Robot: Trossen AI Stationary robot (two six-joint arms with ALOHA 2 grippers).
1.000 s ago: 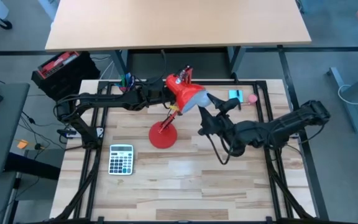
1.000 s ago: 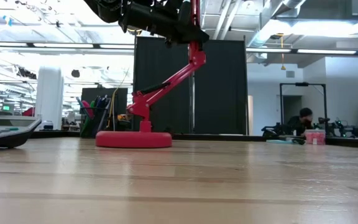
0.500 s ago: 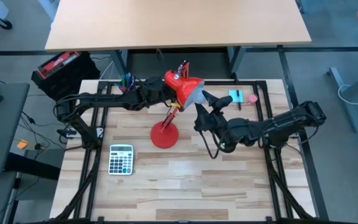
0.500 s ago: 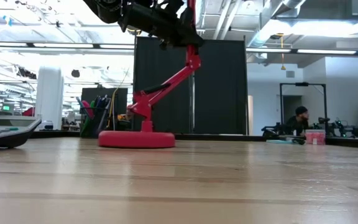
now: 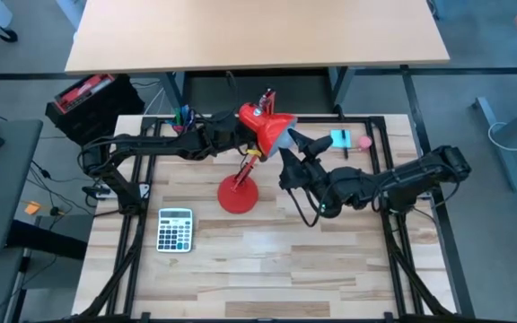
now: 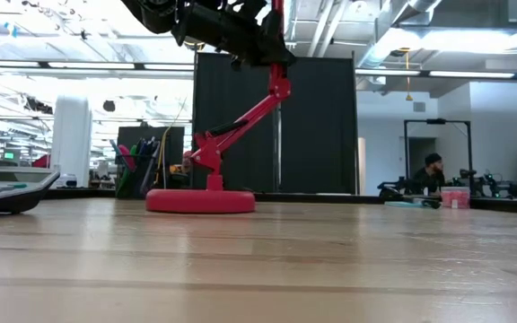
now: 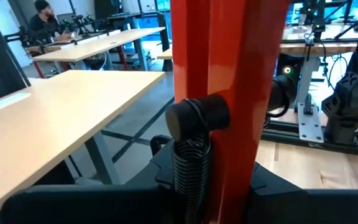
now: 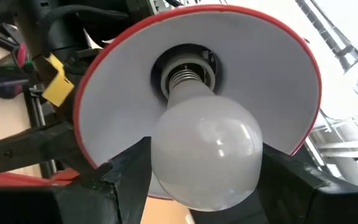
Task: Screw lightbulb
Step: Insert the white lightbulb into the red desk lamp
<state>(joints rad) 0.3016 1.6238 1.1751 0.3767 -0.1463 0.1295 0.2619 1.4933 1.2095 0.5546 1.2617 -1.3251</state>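
Frosted white, the lightbulb (image 8: 207, 155) sits clamped in the right gripper (image 8: 207, 177), threaded base at the lamp shade (image 8: 114, 96) socket. Left gripper (image 7: 213, 196) grips the lamp arm (image 7: 229, 81); bare tabletop (image 5: 267, 251) lies below.

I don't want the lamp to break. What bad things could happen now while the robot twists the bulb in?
The lightbulb sits in the right gripper with its threads only at the mouth of the socket; if it goes in tilted, it could jam. Squeezing too hard might crack the glass. The left gripper holds the red lamp up near its shade; if that grip slips, the lamp may swing or tip.
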